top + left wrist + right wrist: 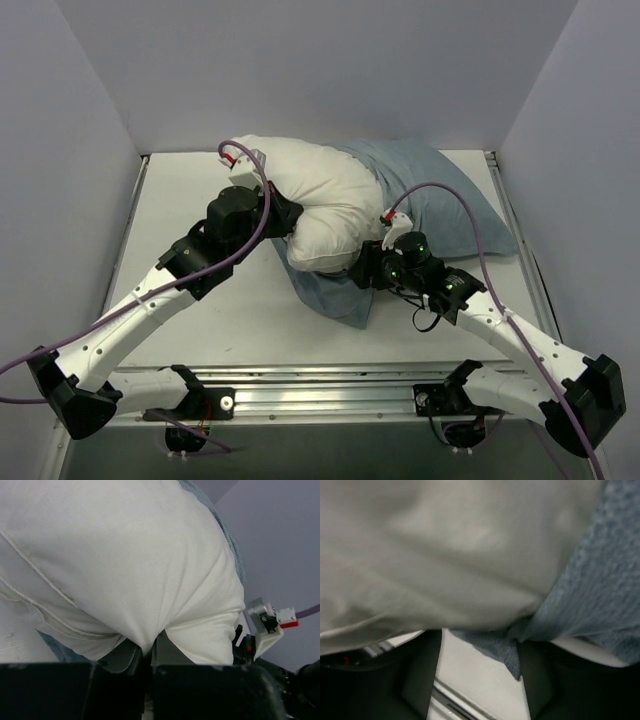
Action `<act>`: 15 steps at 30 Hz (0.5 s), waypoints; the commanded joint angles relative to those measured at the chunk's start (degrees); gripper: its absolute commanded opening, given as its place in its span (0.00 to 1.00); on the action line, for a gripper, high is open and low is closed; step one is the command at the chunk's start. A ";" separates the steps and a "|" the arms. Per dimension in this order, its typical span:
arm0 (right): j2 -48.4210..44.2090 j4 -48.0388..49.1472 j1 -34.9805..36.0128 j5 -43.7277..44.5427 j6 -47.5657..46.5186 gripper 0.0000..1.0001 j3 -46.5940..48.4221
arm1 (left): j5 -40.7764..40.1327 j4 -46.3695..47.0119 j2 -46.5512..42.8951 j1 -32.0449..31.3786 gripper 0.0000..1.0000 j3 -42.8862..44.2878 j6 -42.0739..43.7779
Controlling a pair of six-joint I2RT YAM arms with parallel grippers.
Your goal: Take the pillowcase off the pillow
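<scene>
Grey walls point(70, 110) enclose table point(200, 320); pillow point(320, 205) bulges halfway from pillowcase point(450, 205).

I see a flat white matte tabletop point(200, 330), boxed in on 3 sides by plain pale lavender-grey panels: back wall point(320, 70), L wall point(50, 200), R wall point(590, 200). Ribbed silver aluminium rail point(330, 392) runs along near edge, w/ a thinner metal strip point(522, 250) along R edge. Light's even, shadows soft.
</scene>
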 commanded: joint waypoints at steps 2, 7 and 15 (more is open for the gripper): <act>4.70 3.24 -1.56 5.91 0.59 0.34 -1.98 | -5.20 8.24 -5.66 -0.40 0.02 3.08 0.45; 4.36 -1.22 -12.72 11.69 2.26 0.00 -4.35 | -8.11 6.14 -10.15 0.74 0.02 1.24 1.23; 0.94 -9.06 -26.25 18.05 2.62 0.00 -4.26 | -5.40 -0.72 -17.34 9.16 0.02 -0.17 0.89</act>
